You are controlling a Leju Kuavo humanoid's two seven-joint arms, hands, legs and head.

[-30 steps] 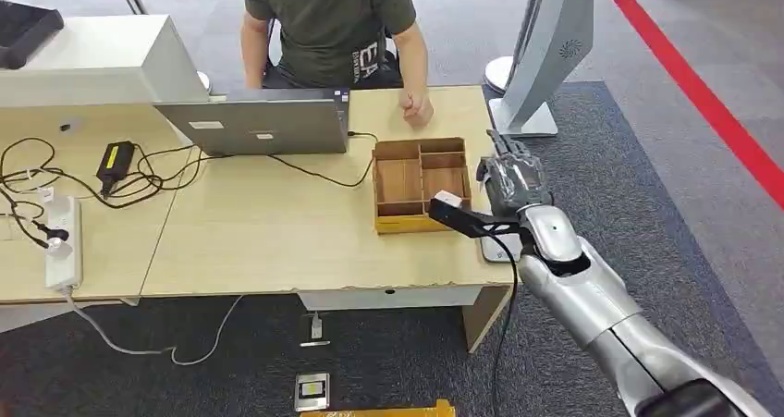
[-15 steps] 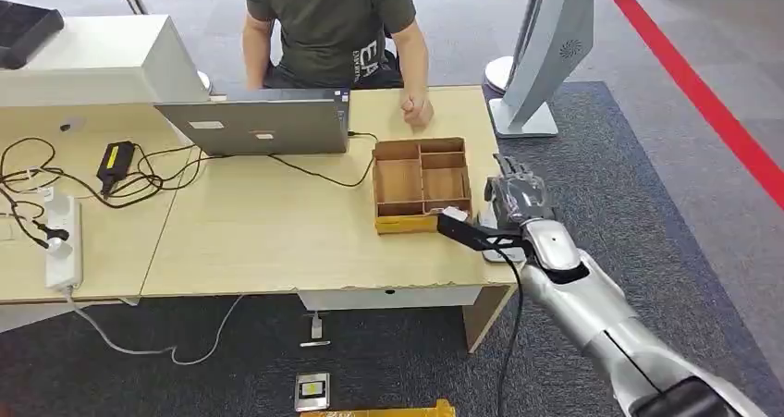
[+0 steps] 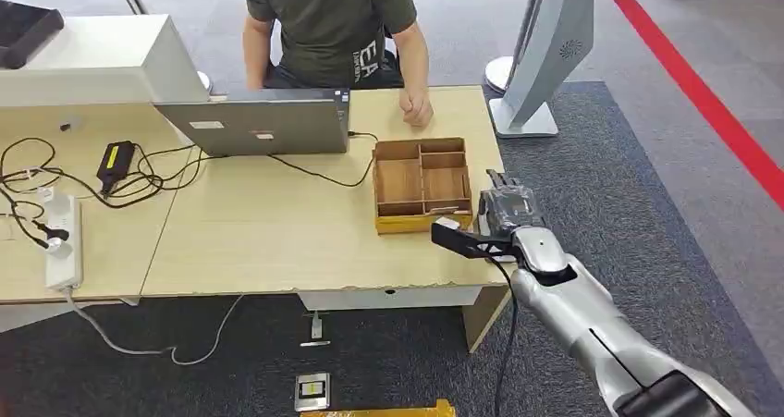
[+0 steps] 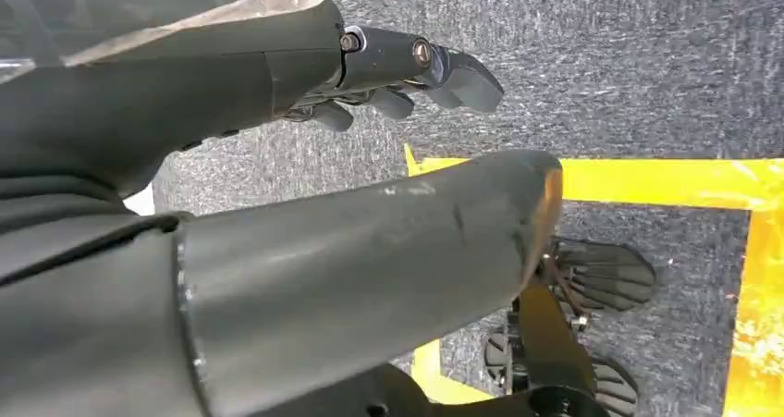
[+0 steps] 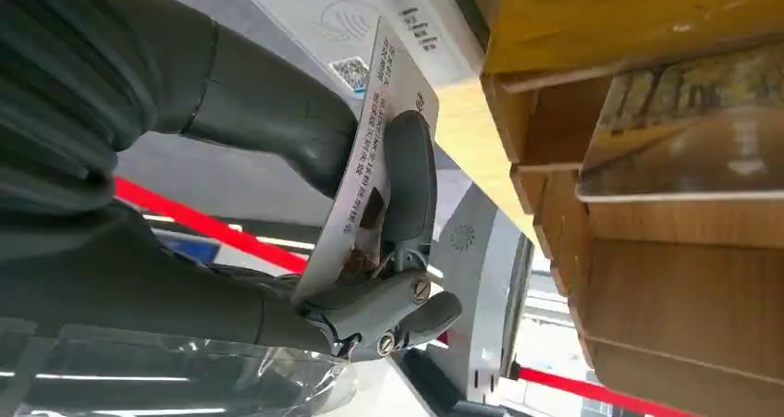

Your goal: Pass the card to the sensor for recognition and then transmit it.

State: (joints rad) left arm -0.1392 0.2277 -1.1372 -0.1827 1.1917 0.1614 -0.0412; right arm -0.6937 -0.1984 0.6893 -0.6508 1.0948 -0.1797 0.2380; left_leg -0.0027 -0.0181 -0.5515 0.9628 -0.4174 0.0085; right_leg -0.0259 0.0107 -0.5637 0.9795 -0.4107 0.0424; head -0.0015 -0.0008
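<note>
The right robot hand (image 5: 305, 204) pinches a white card (image 5: 365, 163) between thumb and fingers, at the tabletop's (image 3: 277, 223) right edge. The card is printed with small text and a dark patch. Just beyond it lies the flat white sensor (image 5: 370, 19); beside the hand stands a divided wooden box (image 3: 421, 184). The left robot hand (image 4: 398, 75) hangs over carpet, fingers loosely curled, holding nothing.

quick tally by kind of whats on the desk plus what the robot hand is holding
laptop: 1
wooden divided box: 1
power strip: 1
black power adapter: 1
white card reader: 1
card, pinched by the right robot hand: 1
total: 6
</note>
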